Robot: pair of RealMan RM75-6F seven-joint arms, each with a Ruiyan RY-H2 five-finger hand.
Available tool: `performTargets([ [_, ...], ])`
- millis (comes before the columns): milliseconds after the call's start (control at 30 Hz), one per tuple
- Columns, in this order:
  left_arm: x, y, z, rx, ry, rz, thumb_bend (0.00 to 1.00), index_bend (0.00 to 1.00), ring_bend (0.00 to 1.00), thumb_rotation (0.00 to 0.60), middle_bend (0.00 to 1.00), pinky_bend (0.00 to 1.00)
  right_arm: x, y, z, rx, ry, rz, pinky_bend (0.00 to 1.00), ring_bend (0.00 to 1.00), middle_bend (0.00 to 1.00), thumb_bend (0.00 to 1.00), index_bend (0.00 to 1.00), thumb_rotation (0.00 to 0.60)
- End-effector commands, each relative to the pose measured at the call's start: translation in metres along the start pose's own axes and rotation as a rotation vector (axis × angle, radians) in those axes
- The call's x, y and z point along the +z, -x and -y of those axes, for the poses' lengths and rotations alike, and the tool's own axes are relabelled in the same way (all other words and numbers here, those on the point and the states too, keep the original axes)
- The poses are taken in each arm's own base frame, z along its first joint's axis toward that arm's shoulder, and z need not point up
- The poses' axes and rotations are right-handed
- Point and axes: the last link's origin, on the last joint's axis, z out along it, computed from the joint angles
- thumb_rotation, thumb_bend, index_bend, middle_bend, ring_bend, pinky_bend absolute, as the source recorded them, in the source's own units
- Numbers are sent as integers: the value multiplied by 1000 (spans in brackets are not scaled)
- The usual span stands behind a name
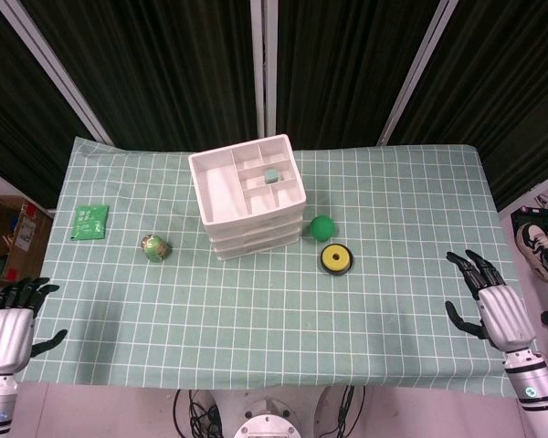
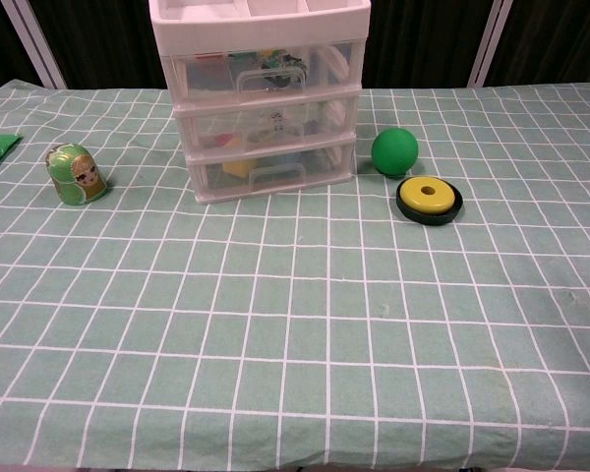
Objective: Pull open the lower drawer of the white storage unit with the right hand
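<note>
Left to right, we count one left hand (image 1: 9,319), fingers spread and empty, one green packet (image 1: 89,222), one green figurine (image 2: 76,174), one white storage unit (image 2: 265,108) mid-bench with three drawers, its lower drawer (image 2: 272,169) shut, one green ball (image 2: 394,151), one yellow-black disc (image 2: 429,199), and one right hand (image 1: 489,297), spread and empty.

Black pleated curtains (image 1: 164,64) with pale poles hang behind the green checked tablecloth (image 1: 274,319); cardboard box (image 1: 9,239) on floor.
</note>
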Motion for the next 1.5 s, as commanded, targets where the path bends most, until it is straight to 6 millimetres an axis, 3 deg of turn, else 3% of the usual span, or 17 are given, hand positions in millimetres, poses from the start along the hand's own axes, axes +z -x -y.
performTargets([
  [33,1,0,1,-1,-2,2,50,287,143,600,206,188,1,2,1,6,-3,1,109,8,142,360,0,600],
  [200,1,-1,1,4,3,3,52,286,144,600,206,188,2,4,6,18,-18,5,109,12,153,359,0,600],
  [367,0,-1,0,-3,5,-3,50,287,144,600,206,188,21,16,28,115,-100,57,137,56,216,360,0,600],
  [500,-2,-2,1,-5,8,-10,51,287,143,600,206,188,52,36,60,242,-186,156,292,226,357,360,0,600],
  [733,-6,1,6,-14,-7,0,50,287,143,600,206,188,110,89,123,507,-226,404,577,537,583,432,0,600],
  [933,-7,1,13,-17,-17,4,51,287,143,600,206,188,143,128,161,741,-164,546,701,676,686,479,0,600],
  [1200,-5,2,18,-23,-19,8,51,287,143,600,206,188,178,161,199,980,-68,642,767,710,698,531,0,600],
  [1500,-6,4,22,-29,-31,9,50,287,144,600,206,188,200,180,221,1034,-22,683,770,711,699,545,0,600],
])
